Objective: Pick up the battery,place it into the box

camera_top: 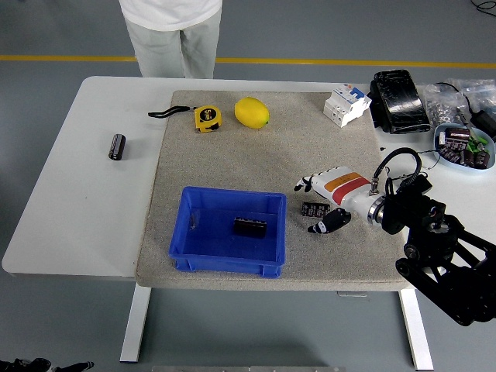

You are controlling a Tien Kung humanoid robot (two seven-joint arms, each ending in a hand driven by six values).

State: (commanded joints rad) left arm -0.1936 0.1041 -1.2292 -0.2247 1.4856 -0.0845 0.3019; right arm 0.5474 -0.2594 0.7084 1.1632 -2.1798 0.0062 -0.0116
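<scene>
Black and stubby, the battery (315, 208) lies on the grey mat (232, 163) just off the right wall of the blue box (184, 232), near the mat's front-right part. Its long axis runs roughly left to right, along the table's near edge. The right hand (319, 206) brackets it: the white fingers (304, 184) reach past on the far side, the dark thumb (325, 225) sits on the near side, and the battery lies in the gap between them. They look spread and not closed on it; whether any fingertip touches the battery I cannot tell.

So the grasp turns on closing across the short axis, far side to near side, which the hand's present pose seems to suit. From there the box lies directly to the left, a short carry over its right wall. One black battery (250, 226) already rests inside the box, toward its right half.

The right arm is seen; of the left, only a bit of the hand is in view. A person (170, 31) stands at the table's far edge, hands clear of the mat.
</scene>
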